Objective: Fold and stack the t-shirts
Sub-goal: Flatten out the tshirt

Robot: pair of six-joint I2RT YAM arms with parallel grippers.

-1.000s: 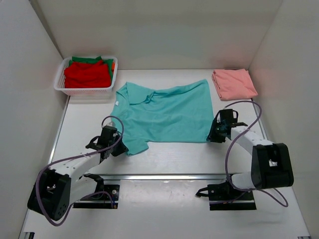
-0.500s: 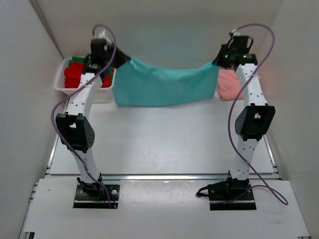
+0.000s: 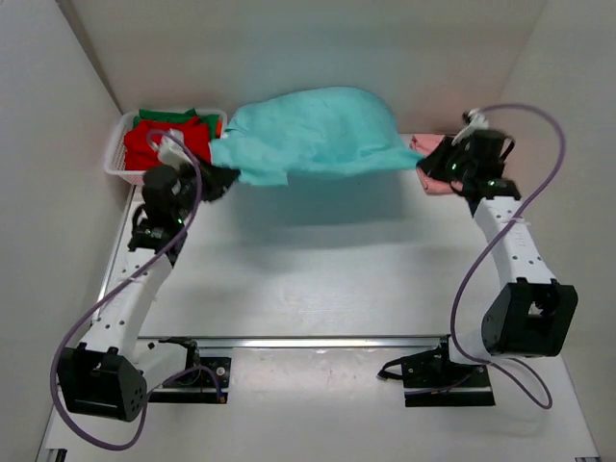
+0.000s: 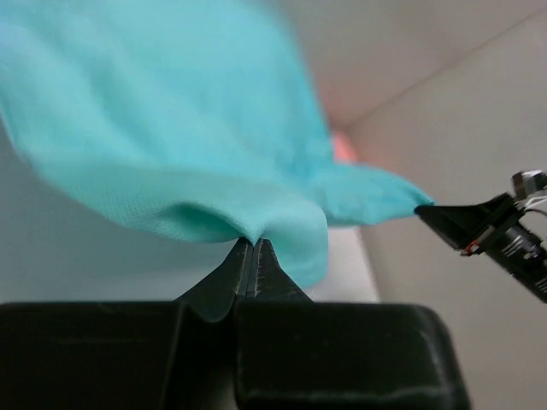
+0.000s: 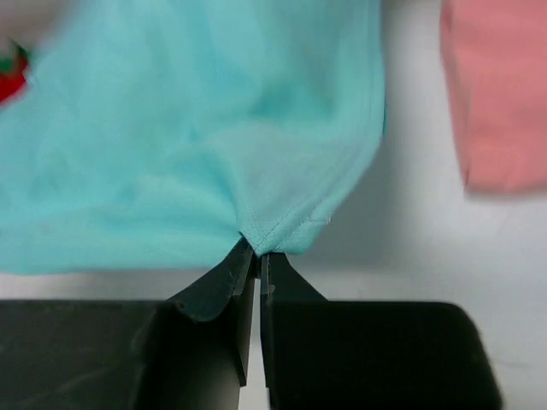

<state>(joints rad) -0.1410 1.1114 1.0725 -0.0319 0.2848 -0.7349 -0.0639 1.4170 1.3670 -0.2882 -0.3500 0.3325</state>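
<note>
The teal t-shirt (image 3: 313,130) billows in the air above the far part of the table, stretched between both arms. My left gripper (image 3: 219,179) is shut on its left edge (image 4: 222,218), and my right gripper (image 3: 423,164) is shut on its hemmed right corner (image 5: 273,231). A folded salmon pink t-shirt (image 3: 428,154) lies at the far right, partly behind the right gripper; it also shows in the right wrist view (image 5: 500,94). Red (image 3: 168,144) and green (image 3: 168,115) t-shirts sit in the basket.
A white mesh basket (image 3: 120,166) stands in the far left corner against the wall. White walls close the table on the left, back and right. A metal rail (image 3: 318,340) runs across the near edge by the arm bases.
Both arms lifted the teal t-shirt off the table and raised it high at the back. They have since come down and forward, and the cloth now balloons upward between them.
</note>
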